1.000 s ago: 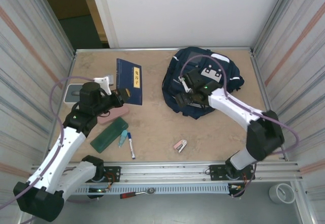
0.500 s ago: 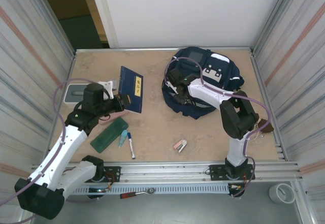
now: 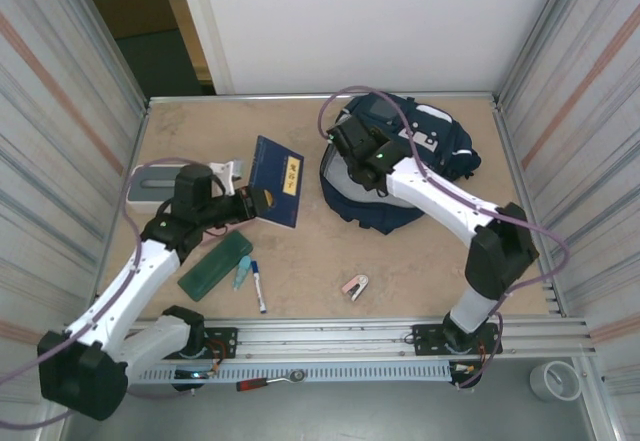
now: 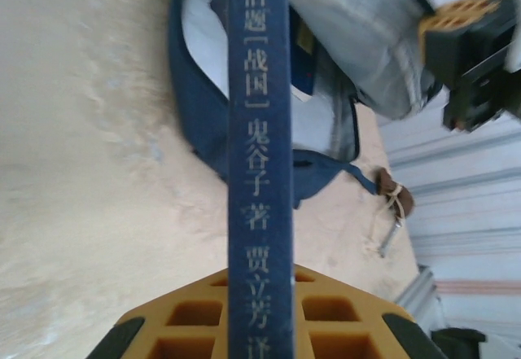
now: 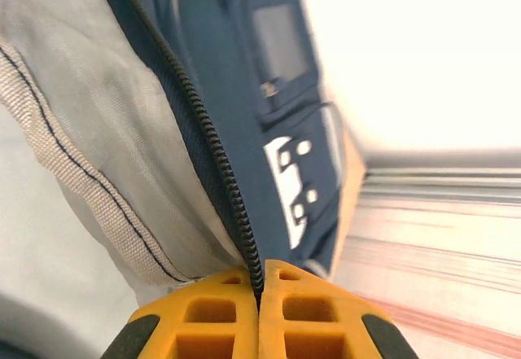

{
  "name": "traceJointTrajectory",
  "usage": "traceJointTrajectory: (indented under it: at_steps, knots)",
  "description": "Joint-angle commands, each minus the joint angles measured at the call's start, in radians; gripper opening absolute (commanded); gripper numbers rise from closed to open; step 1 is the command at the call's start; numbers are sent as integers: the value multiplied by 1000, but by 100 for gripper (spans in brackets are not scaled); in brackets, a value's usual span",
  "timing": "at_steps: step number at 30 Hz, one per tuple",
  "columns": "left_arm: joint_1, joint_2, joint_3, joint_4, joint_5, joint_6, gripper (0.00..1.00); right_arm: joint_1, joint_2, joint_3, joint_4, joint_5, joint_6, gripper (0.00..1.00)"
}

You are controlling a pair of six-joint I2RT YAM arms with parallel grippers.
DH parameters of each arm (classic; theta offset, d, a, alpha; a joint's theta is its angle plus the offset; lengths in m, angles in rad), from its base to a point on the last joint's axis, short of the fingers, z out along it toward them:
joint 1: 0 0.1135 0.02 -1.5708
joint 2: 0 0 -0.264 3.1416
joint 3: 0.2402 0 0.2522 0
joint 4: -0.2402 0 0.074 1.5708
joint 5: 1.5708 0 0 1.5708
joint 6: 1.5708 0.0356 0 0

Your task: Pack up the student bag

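Where the student bag (image 3: 450, 156) lies: on the far right part of the bench (image 3: 320, 251), lying flat, with its mouth turned left and its grey lining showing.
Right hand (image 5: 260, 290): pressed together on the zippered rim of the bag's mouth, at the bag's far left edge. In the right wrist view the zip teeth run straight down into the closed fingers.
Left hand (image 3: 250, 199): pinching a blue book (image 3: 280, 193) by one end, with the book tilted up off the bench.
Deciding relation: the bag lies to the right of the left hand. The book's long axis runs front to back, across the way to the opening, and in the left wrist view the spine lines up with the grey-lined mouth beyond it.
Nearer arm: the right hand is at the bag. The left hand is near, but the book's leading edge is short of the rim.
Step, as I judge it: the right hand lifts the rim so the book can slide in.
Next move calls for: travel rightward, under the raised rim.
Risk: the book's corner may catch the zip edge.
Also on the bench: a green case (image 3: 215, 264), a marker (image 3: 258, 286) and a grey-white box (image 3: 155, 183).
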Motion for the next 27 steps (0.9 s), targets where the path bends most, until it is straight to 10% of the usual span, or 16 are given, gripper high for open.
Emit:
traceJointTrajectory:
  at_steps: [1,16,27]
  knots:
    - [-86,96,52,183,117,-96,0,-19,-72,70,128,29,-49,0]
    - [-243,968,590,651,163,-568,0,-98,-80,89,131,-106,28,0]
    - [-243,1505,1312,413,178,-571,16,-112,-120,43,114,-229,112,0]
